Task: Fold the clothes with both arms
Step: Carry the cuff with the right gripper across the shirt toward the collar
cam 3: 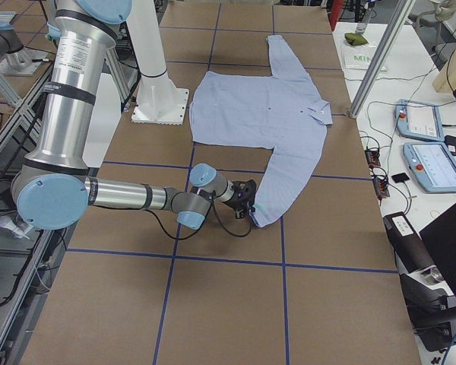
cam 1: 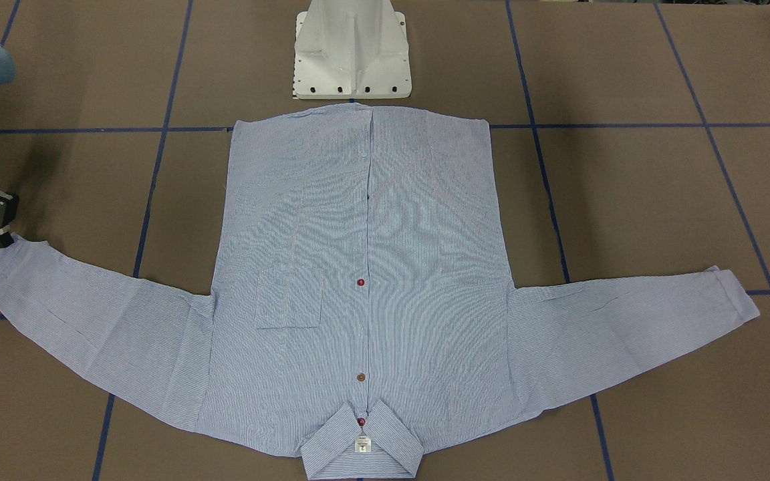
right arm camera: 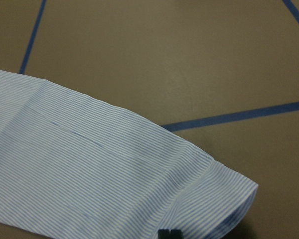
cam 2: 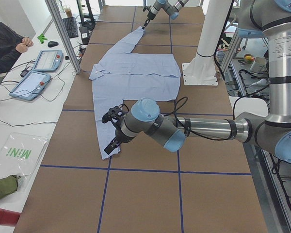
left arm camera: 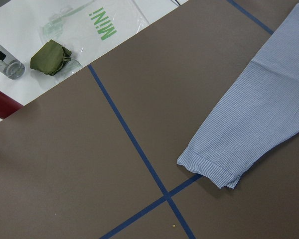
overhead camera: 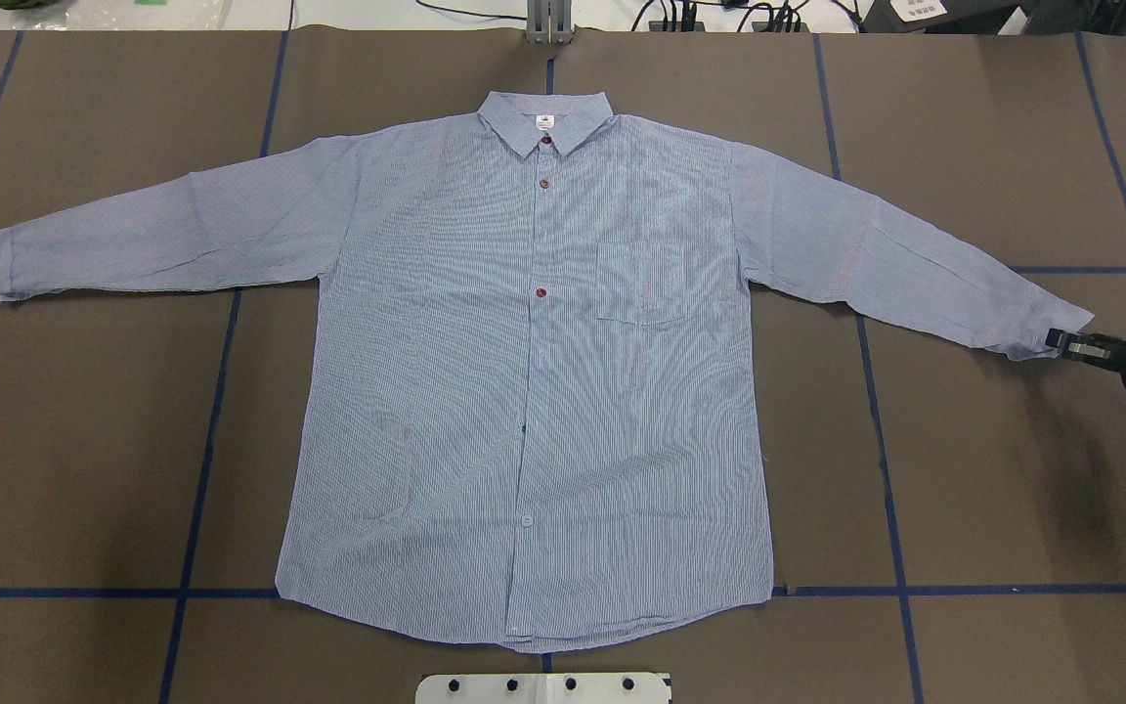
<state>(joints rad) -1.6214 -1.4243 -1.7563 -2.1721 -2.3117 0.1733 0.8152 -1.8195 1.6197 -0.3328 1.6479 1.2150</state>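
Robot's side of the brown table point(overhead camera: 993, 469), crossed by blue tape lines point(overhead camera: 84, 593): the white pedestal point(overhead camera: 543, 687) stands just short of the hem of a light blue striped shirt point(overhead camera: 485, 391); the shirt lies flat, front up and buttoned, with its hem toward the robot and both sleeves spread wide.

Up the placket runs a row of buttons, one of them a dark red button point(overhead camera: 541, 292) at chest height; the chest pocket point(overhead camera: 641, 284) sits on the robot's right half of the body.

Out at the robot's right, the right arm point(cam 3: 121, 194) reaches low along the table; the right gripper point(overhead camera: 1060, 341) is at the end of the right sleeve point(overhead camera: 915, 274), its fingers drawn together on the edge of the cuff point(overhead camera: 1037, 337); the wrist view shows one black fingertip point(right arm camera: 169, 234) over the striped cloth, and the cuff itself is bunched up at the gripper.

At the other end, the left sleeve point(overhead camera: 162, 230) lies flat on the table; the left arm point(cam 2: 208, 128) stretches across the table, and the left gripper point(cam 2: 111, 144) hangs above the end of that sleeve, apart from it; how wide its fingers stand cannot be told, since it shows only from the side.

Farthest from the robot, the collar point(overhead camera: 504, 117) lies at the table's far edge, a small white label point(overhead camera: 544, 123) showing inside it.

Beyond the table's edge, a white bench holds a clear bag point(left arm camera: 102, 25) printed in green and a green pouch point(left arm camera: 50, 56).
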